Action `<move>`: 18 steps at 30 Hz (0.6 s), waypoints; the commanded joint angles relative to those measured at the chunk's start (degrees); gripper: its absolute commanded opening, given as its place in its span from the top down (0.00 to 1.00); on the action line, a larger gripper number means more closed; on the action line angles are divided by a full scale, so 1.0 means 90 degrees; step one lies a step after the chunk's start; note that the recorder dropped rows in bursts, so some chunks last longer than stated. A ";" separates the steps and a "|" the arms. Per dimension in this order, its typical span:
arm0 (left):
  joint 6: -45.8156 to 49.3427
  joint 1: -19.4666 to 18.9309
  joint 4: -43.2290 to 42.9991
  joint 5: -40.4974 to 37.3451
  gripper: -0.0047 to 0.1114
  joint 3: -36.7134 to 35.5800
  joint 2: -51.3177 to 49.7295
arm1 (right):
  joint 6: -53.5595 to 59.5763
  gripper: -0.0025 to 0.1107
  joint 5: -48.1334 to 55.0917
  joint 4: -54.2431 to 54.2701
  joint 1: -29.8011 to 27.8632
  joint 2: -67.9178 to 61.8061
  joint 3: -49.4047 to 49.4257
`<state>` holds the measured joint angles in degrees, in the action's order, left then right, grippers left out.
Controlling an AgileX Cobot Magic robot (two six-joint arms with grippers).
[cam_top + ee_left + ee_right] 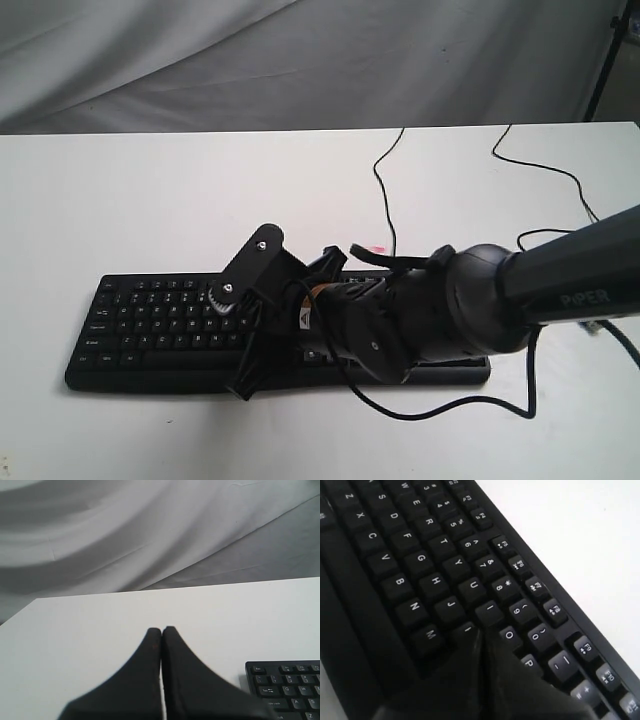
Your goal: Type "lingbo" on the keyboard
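The black keyboard (150, 330) with white legends lies across the front of the white table (150, 200). My right arm reaches over its middle and hides its right half. The right gripper (266, 335) is shut with nothing in it. In the right wrist view the right gripper (481, 631) has its tips down among the keys, about where K and L lie, between the M key (430, 636) and the O key (509, 635). The left gripper (161, 629) is shut and empty over bare table. A corner of the keyboard (285, 685) lies beside it.
A thin black cable (385, 190) runs from the keyboard toward the table's far edge. A second cable (545, 170) loops at the right. Grey cloth (300, 60) hangs behind the table. A dark stand leg (605, 60) is at the top right.
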<state>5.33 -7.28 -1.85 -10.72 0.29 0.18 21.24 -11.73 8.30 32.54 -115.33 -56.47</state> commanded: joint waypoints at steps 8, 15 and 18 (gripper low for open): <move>-0.0017 0.0024 0.0003 0.0027 0.95 -0.0033 -0.0020 | 0.0110 0.98 -0.0280 -0.0083 -0.0077 -0.0043 -0.0032; -0.0017 0.0024 0.0003 0.0027 0.95 -0.0033 -0.0020 | 0.0157 0.98 -0.0239 -0.0083 -0.0077 -0.0043 -0.0032; -0.0017 0.0024 0.0003 0.0027 0.95 -0.0033 -0.0020 | 0.0157 0.98 -0.0239 -0.0083 -0.0077 -0.0043 -0.0032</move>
<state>5.33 -7.28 -1.85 -10.72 0.29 0.18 22.11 -13.64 8.30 32.34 -115.70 -56.47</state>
